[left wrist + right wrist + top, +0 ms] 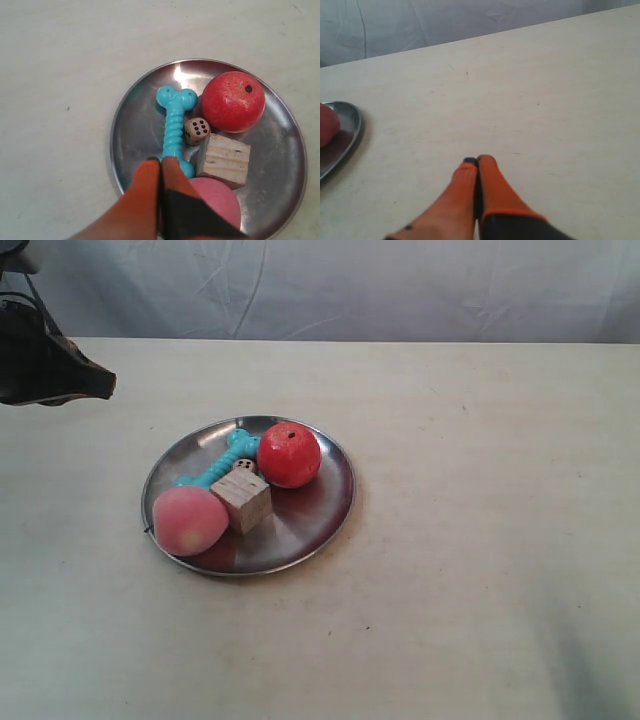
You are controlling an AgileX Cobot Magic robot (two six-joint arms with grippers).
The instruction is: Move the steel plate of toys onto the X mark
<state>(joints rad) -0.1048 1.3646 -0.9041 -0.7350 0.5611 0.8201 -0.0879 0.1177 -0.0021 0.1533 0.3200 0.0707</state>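
The steel plate (310,505) lies left of the table's middle and holds a teal bone (222,462), a red ball (289,455), a pink ball (188,521), a wooden cube (243,500) and a small brown die (243,466). My left gripper (160,161) hangs shut and empty high up, off to the left of the plate (135,130). My right gripper (477,161) is shut over bare tabletop, well away from the plate (347,120). I cannot pick out the X mark with any certainty.
A dark arm (55,375) reaches in at the exterior view's upper left, high up and left of the plate. A grey cloth backdrop (350,285) hangs behind the table's far edge. Pale tabletop (480,520) stretches right of the plate. A tiny dark speck (68,108) lies on the table near the plate.
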